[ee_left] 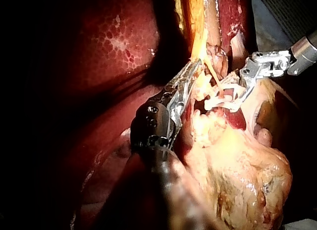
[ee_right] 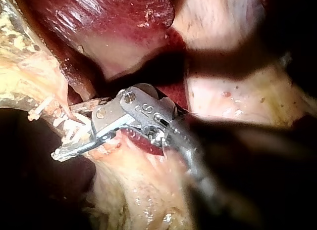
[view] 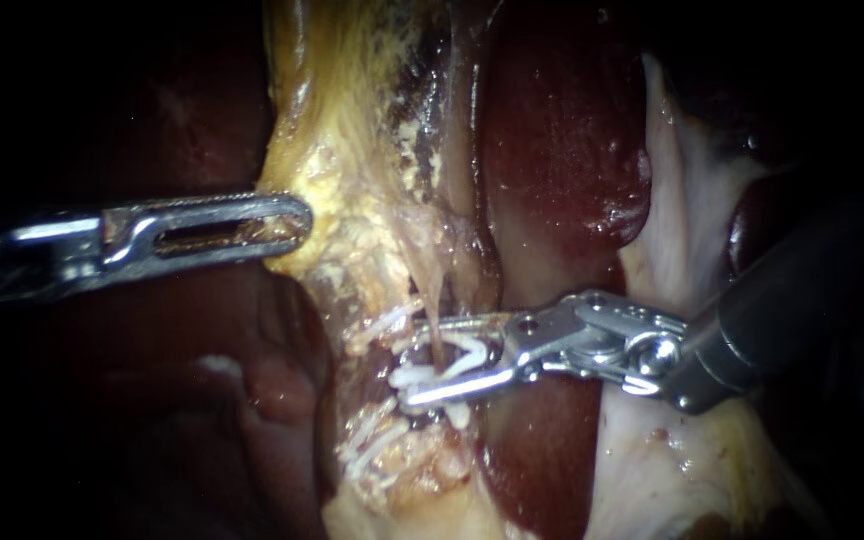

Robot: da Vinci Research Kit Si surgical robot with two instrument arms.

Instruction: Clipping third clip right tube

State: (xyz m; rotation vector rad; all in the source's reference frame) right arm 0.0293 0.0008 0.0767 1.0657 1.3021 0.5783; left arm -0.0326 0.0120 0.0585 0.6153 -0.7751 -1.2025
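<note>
A thin pinkish tube [view: 430, 300] runs down out of the yellow fatty tissue [view: 352, 180]. My right instrument [view: 415, 362] comes in from the right. Its jaws stand apart on either side of the tube, with a white clip [view: 460, 357] held between them around it. The right wrist view shows the same jaws [ee_right: 67, 132] at the tube, beside white clips [ee_right: 44, 107]. Other white clips lie just above [view: 384, 322] and below [view: 367, 450]. My left instrument [view: 297, 225] comes in from the left, its slotted jaws shut on the edge of the yellow tissue [ee_left: 198, 52].
Dark red liver [view: 552, 150] lies behind the tube and the right instrument's jaws. Pale whitish tissue [view: 687, 190] rises at the right above the right shaft [view: 782, 310]. More liver [ee_left: 114, 47] lies beside the left instrument.
</note>
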